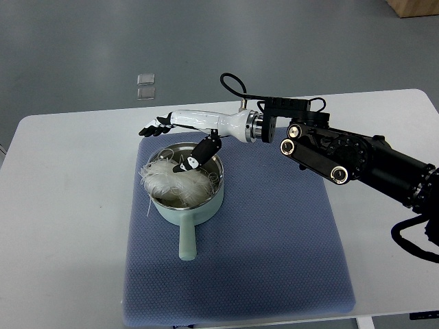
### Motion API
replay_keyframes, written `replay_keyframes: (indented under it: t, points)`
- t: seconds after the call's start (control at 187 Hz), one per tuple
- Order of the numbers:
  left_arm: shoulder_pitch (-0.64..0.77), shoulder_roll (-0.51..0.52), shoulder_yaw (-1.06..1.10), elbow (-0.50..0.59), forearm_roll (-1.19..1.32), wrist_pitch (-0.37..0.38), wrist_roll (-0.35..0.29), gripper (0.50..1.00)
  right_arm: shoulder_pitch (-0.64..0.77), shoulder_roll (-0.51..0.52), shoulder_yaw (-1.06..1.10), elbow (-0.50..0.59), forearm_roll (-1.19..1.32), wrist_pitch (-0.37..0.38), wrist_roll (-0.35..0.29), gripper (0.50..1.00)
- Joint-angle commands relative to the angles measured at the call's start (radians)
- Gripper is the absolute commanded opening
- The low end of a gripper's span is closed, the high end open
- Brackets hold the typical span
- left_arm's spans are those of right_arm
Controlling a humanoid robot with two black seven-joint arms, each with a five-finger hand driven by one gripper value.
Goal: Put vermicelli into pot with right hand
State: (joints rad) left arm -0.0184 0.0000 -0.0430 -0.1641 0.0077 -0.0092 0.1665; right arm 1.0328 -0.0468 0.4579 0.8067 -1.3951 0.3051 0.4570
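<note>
A pale green pot (184, 205) with a short handle pointing toward me stands on a blue mat (274, 233). A bundle of white vermicelli (171, 179) lies in the pot, with strands hanging over its left rim. My right hand (180, 133) reaches in from the right and hovers over the pot's far rim. Its fingers (154, 126) stretch out to the left and its thumb (199, 155) points down into the pot above the vermicelli. The hand is open and holds nothing.
The mat lies on a white table (62, 205). The right arm's black forearm (357, 159) crosses the right part of the table. Two small clear squares (145, 85) lie on the floor beyond the table's far edge.
</note>
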Motion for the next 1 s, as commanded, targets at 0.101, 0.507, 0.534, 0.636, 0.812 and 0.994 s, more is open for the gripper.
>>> replay_keyframes:
  t: [0.101, 0.507, 0.534, 0.636, 0.812, 0.994]
  points:
    - [0.0, 0.0, 0.0, 0.001, 0.0, 0.0, 0.001, 1.0, 0.0, -0.016, 0.019, 0.008, 0.011, 0.011, 0.002, 0.913]
    - [0.0, 0.0, 0.0, 0.0, 0.0, 0.0, -0.001, 1.0, -0.053, -0.03, 0.249, -0.006, 0.194, -0.003, 0.0, 0.924]
    - [0.0, 0.0, 0.0, 0.001, 0.0, 0.0, -0.001, 1.0, -0.062, -0.03, 0.271, -0.009, 0.211, -0.006, 0.0, 0.924]
    - [0.0, 0.0, 0.0, 0.0, 0.0, 0.0, -0.001, 1.0, -0.118, -0.028, 0.369, -0.041, 0.294, -0.064, 0.0, 0.924]
    - [0.0, 0.0, 0.0, 0.0, 0.0, 0.0, 0.001, 1.0, -0.184, -0.022, 0.432, -0.099, 0.52, -0.176, -0.001, 0.924]
    - [0.0, 0.0, 0.0, 0.0, 0.0, 0.0, 0.001, 1.0, -0.191, -0.025, 0.413, -0.238, 0.8, -0.302, -0.009, 0.924]
